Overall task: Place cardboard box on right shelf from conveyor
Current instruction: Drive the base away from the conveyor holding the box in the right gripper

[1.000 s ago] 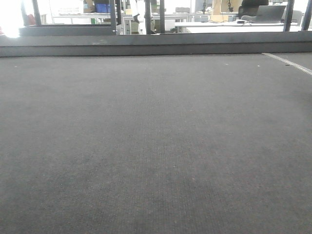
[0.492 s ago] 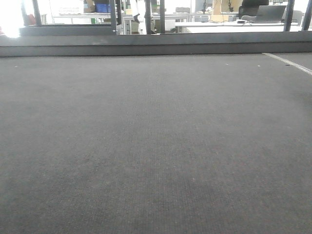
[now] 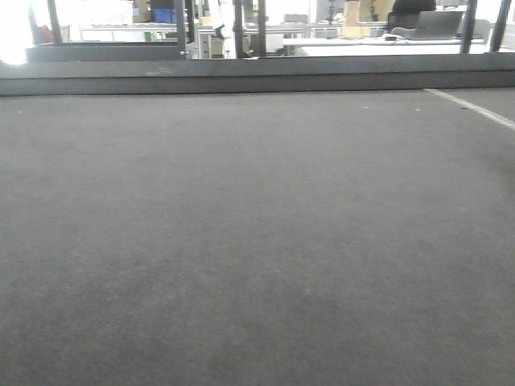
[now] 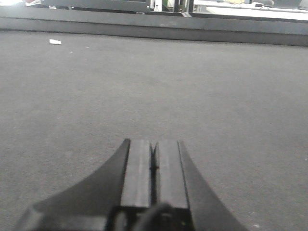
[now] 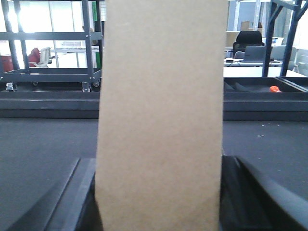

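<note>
The plain tan cardboard box stands upright and fills the middle of the right wrist view, with my right gripper shut on it, a dark finger pressed to each side. Its top edge is cut off by the frame. Below and behind it lies the dark grey woven conveyor. My left gripper hovers low over the conveyor, shut, its pads together and holding nothing. The front view shows only the conveyor, its raised rail and the background beyond. The right shelf is out of view.
A small white scrap lies on the belt at the far left. A white line crosses the belt's far right. Beyond the rail stand a dark metal rack, desks, an office chair and a tray holding an orange item.
The front view has shifted a little: the background posts and the white line sit further left, and the belt looks blurred. No object has appeared on the belt.
</note>
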Controlling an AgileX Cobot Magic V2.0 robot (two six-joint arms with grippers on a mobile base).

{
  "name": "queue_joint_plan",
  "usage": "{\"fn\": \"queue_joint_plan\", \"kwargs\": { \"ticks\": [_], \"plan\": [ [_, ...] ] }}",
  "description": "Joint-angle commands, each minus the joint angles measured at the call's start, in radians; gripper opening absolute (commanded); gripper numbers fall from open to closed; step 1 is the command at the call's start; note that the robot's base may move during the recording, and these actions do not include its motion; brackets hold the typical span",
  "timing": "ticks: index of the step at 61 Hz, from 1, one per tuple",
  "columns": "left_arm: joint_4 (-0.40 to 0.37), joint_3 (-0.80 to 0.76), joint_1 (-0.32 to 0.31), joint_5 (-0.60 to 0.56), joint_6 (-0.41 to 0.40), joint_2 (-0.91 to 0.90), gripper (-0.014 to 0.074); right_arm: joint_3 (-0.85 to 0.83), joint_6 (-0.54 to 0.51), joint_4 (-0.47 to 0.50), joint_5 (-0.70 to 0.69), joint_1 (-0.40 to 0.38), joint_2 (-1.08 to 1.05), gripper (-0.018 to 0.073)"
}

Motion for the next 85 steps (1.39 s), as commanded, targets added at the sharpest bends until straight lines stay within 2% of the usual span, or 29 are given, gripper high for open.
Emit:
{"fn": "queue_joint_plan", "kwargs": {
  "ticks": [1,85],
  "plan": [
    [-0.006,0.006,-0.001,-0.084,0.0,-0.005,-0.0116,-0.027,-0.009,-0.001,-0.103,-0.007,0.009,0.0069],
    [-0.006,0.006,-0.001,-0.084,0.0,-0.005,-0.0116,-0.027,-0.009,-0.001,-0.103,-0.007,0.009,0.0069]
  ]
}}
